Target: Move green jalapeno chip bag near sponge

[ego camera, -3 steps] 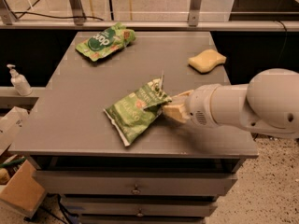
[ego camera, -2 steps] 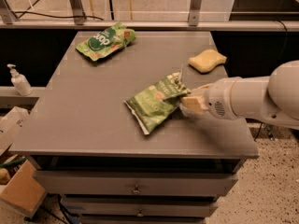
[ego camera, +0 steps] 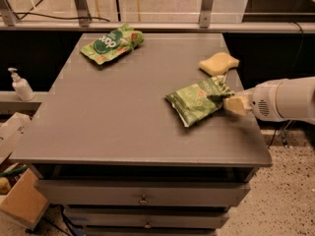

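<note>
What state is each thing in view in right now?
sponge: lying flat, free
green jalapeno chip bag: crinkled, gripped at its right end, just in front of the sponge
gripper: shut on the bag's right end, at the right side of the table
small green pouch: lying flat, far left
pump bottle: upright, off the table
drawers: shut

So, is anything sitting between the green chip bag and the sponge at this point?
Nothing visible. The green jalapeno chip bag lies just in front of the sponge, with only bare table between them. The tool grips the bag's right edge, at the table's right side.
</note>
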`<state>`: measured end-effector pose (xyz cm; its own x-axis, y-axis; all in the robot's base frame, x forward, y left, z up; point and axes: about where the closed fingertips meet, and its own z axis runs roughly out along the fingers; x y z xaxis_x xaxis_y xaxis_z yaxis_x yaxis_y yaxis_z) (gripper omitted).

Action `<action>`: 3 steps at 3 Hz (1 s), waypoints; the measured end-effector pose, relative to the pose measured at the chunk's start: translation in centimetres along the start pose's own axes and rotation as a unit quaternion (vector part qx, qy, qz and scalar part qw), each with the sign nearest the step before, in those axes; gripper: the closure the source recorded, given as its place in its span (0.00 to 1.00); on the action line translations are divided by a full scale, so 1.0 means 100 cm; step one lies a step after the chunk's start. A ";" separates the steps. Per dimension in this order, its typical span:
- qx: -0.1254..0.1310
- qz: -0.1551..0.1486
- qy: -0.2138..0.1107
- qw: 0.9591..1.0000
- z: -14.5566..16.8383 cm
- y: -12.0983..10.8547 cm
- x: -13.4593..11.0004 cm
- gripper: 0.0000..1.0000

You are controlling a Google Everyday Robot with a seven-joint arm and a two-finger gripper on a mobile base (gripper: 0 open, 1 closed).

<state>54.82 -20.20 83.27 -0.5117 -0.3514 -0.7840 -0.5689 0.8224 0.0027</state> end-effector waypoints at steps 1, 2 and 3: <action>0.030 0.026 -0.001 0.999 -0.017 -0.038 0.012 1.00; 0.059 0.039 -0.003 0.998 -0.036 -0.070 0.016 1.00; 0.082 0.051 -0.005 0.995 -0.055 -0.093 0.022 1.00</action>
<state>55.50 -31.07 84.94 -0.5550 -0.2585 -0.7907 -0.4009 0.9160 -0.0181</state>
